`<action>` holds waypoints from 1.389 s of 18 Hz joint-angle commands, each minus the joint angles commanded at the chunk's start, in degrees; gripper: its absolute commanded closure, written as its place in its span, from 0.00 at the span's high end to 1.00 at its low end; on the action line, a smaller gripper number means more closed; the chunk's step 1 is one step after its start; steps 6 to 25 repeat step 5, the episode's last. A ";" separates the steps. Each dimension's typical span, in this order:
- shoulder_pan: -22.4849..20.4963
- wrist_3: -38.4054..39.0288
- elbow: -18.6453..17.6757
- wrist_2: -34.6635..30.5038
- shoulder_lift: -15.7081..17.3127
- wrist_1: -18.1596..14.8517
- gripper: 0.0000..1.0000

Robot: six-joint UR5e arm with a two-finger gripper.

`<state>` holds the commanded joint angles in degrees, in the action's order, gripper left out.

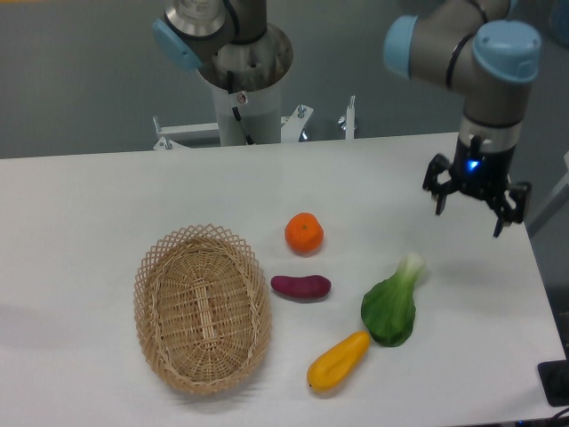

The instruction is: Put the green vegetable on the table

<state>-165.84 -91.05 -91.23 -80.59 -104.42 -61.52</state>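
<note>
The green vegetable (392, 303) lies flat on the white table (107, 205), right of centre, with its pale stem pointing up and to the right and its dark leaf towards the front. My gripper (474, 215) hangs above the table near the right edge, up and to the right of the vegetable and well apart from it. Its fingers are spread open and hold nothing.
A woven wicker basket (203, 307) stands at the front left. An orange (304, 233), a purple sweet potato (300, 286) and a yellow elongated vegetable (338, 359) lie between the basket and the green vegetable. The arm's base (244, 84) stands at the back.
</note>
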 joint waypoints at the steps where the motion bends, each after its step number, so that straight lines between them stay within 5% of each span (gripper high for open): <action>1: -0.35 -0.44 0.00 -1.22 0.35 -0.44 1.00; 25: -0.27 -0.80 -0.17 -3.79 0.44 -0.62 1.00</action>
